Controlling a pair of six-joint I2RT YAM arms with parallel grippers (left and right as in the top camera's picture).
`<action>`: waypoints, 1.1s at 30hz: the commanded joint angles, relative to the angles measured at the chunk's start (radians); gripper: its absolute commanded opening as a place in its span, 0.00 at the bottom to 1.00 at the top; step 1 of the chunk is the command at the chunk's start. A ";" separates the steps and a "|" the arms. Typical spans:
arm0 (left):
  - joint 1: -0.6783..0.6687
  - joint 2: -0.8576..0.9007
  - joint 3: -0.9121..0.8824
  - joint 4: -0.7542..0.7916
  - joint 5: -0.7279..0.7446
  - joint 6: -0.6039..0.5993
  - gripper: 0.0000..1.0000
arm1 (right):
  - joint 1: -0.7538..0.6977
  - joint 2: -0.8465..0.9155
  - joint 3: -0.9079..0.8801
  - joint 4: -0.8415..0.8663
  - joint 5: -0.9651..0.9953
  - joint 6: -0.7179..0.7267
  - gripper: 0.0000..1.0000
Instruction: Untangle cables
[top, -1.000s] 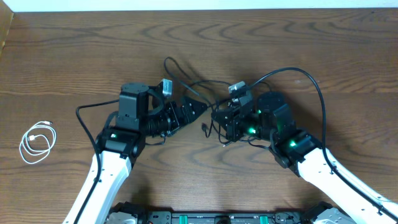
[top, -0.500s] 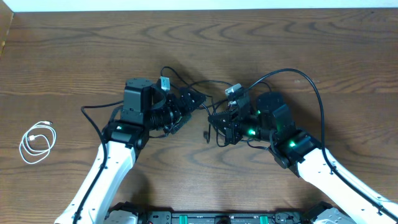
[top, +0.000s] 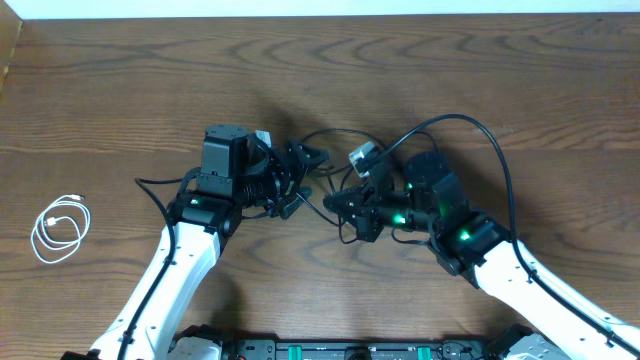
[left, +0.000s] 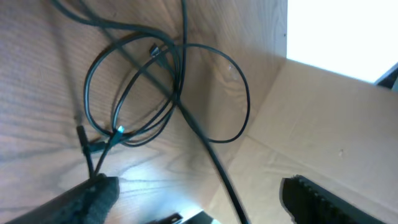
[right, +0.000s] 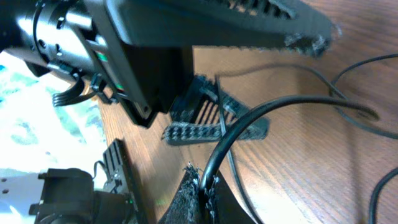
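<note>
The black cables (top: 331, 133) lie tangled at mid-table between my two grippers. In the left wrist view their loops (left: 168, 87) spread over the wood, with small plug ends showing. My left gripper (top: 305, 180) is open, and one black strand (left: 217, 168) runs between its fingers (left: 93, 194) without being pinched. My right gripper (top: 342, 206) faces it from close by and is shut on a black cable (right: 249, 118), which rises from its pinched tips (right: 205, 186). The white cable (top: 60, 228) lies coiled by itself at the far left.
A thick black arm cable (top: 497, 150) arcs over the right arm. The left gripper's ribbed fingers (right: 211, 127) sit just ahead of my right gripper. The table's back edge (top: 320, 15) runs along the top.
Both grippers have closed in on each other at mid-table. The cable loop that reached out behind the left gripper has been drawn in. The left jaws have narrowed slightly.
</note>
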 joint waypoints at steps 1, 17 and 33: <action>-0.002 0.005 0.009 0.006 0.016 -0.006 0.72 | 0.016 -0.009 0.020 0.003 0.006 -0.020 0.01; -0.034 0.005 0.009 0.005 0.017 0.050 0.80 | 0.029 -0.009 0.020 0.014 0.003 -0.024 0.01; -0.081 0.005 0.009 0.030 0.013 0.049 0.14 | 0.029 -0.009 0.020 0.006 0.005 -0.023 0.01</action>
